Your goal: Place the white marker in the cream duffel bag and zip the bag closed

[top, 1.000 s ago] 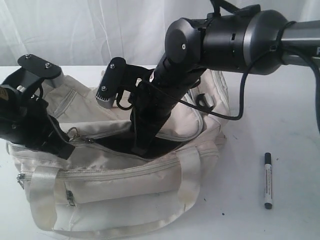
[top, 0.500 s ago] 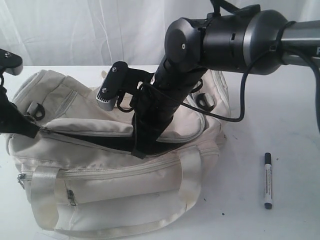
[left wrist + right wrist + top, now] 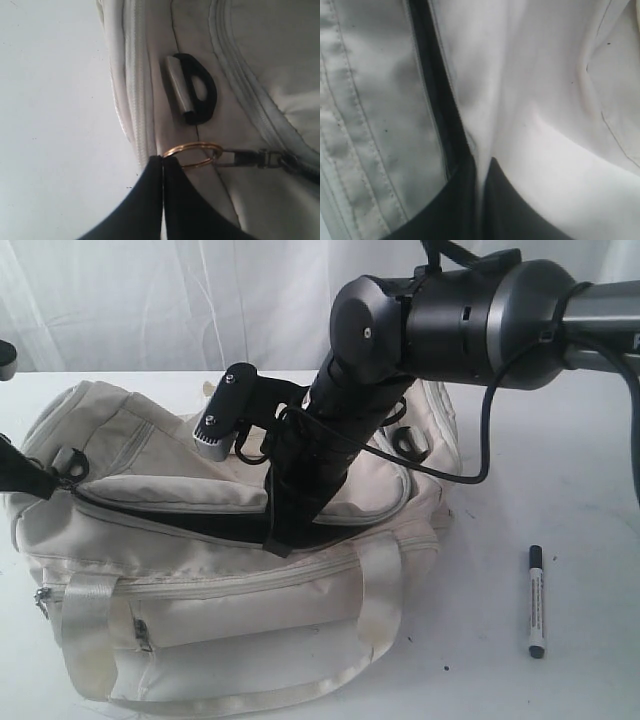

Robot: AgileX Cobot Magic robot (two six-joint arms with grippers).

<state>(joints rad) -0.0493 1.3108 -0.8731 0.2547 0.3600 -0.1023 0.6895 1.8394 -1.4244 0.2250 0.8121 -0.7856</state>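
The left gripper (image 3: pixel 162 159) is fully closed on the brass pull ring (image 3: pixel 192 144) of the zip slider, with the black strap ring (image 3: pixel 197 95) just ahead of its fingertips. The right gripper (image 3: pixel 481 162) is pinched shut on a fold of the cream duffel bag (image 3: pixel 250 590) beside the dark zip opening (image 3: pixel 230 525). The white marker (image 3: pixel 536 601) lies on the table (image 3: pixel 590 490), well apart from both grippers and beyond the bag end on the right gripper's side.

The step in hand appears to be opening the bag. Pull in line with the zip track, not upward. Use the right gripper's pinch as a counter-hold so the fabric stays taut. Confirm that the mouth gapes wide enough before releasing to fetch the marker.
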